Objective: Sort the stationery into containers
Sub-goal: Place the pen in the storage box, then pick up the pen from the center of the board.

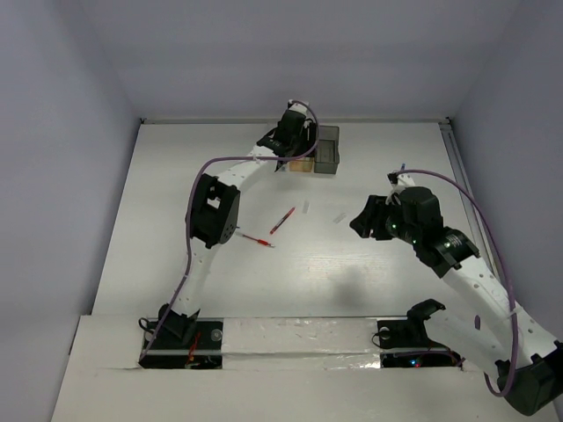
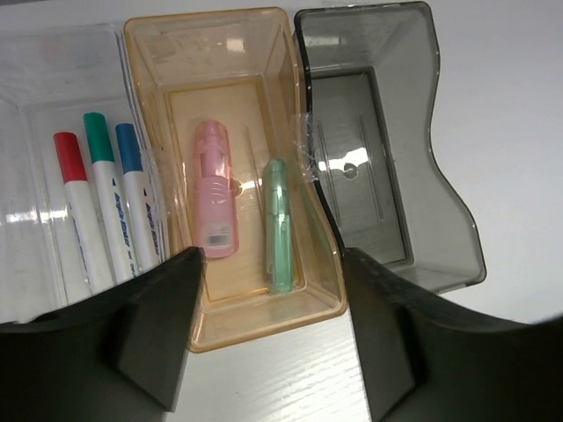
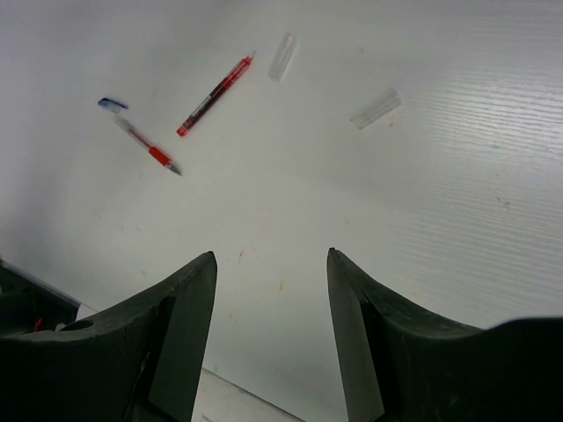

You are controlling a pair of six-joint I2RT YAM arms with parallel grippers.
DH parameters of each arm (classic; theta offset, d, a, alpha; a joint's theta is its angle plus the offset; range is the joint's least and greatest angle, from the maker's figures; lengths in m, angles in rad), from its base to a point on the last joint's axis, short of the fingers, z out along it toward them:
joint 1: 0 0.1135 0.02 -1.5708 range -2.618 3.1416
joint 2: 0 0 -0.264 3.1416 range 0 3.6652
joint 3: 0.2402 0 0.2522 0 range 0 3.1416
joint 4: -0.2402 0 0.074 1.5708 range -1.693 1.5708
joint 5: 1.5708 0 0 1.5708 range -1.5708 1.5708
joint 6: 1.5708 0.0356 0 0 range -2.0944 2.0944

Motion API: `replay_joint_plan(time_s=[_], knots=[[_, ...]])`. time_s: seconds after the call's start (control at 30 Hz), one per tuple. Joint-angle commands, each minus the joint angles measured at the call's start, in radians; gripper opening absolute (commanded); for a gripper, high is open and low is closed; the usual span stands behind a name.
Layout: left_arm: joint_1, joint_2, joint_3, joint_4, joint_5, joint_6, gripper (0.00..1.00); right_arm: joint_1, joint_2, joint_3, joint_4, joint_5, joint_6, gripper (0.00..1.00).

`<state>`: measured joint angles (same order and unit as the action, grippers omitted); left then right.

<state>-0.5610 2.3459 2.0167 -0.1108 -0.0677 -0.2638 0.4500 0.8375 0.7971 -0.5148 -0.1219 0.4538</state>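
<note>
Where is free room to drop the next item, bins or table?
The grey bin is bare. The orange bin holds a pink item and green tube; three markers crowd the clear bin. Table between red pens and right gripper is open.
</note>
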Motion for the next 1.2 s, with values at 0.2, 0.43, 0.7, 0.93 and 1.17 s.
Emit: replay_joint_plan(time_s=[0.2,0.43,0.7,0.93,1.17], knots=[[-0.017,-0.377,-0.164,0.16,0.13,-0.057,0.68,-0.023,0.009,0.08,-0.034,0.116,-0.004,0.59],[-0.154,-0.9,-0.744,0.511,0.14,-0.083,0.71,-0.074,0.043,0.063,-0.03,0.281,0.029,0.54],[-0.263,-1.175,-1.171,0.614,0.186,-0.153,0.74,-0.229,0.216,0.067,0.062,0.275,0.062,0.48],[-0.272,-1.284,-1.316,0.634,0.192,-0.134,0.75,-0.303,0.403,0.146,0.113,0.361,0.082,0.47],[-0.29,-1.32,-1.421,0.721,0.221,-0.123,0.75,-0.335,0.635,0.284,0.09,0.481,0.1,0.51]])
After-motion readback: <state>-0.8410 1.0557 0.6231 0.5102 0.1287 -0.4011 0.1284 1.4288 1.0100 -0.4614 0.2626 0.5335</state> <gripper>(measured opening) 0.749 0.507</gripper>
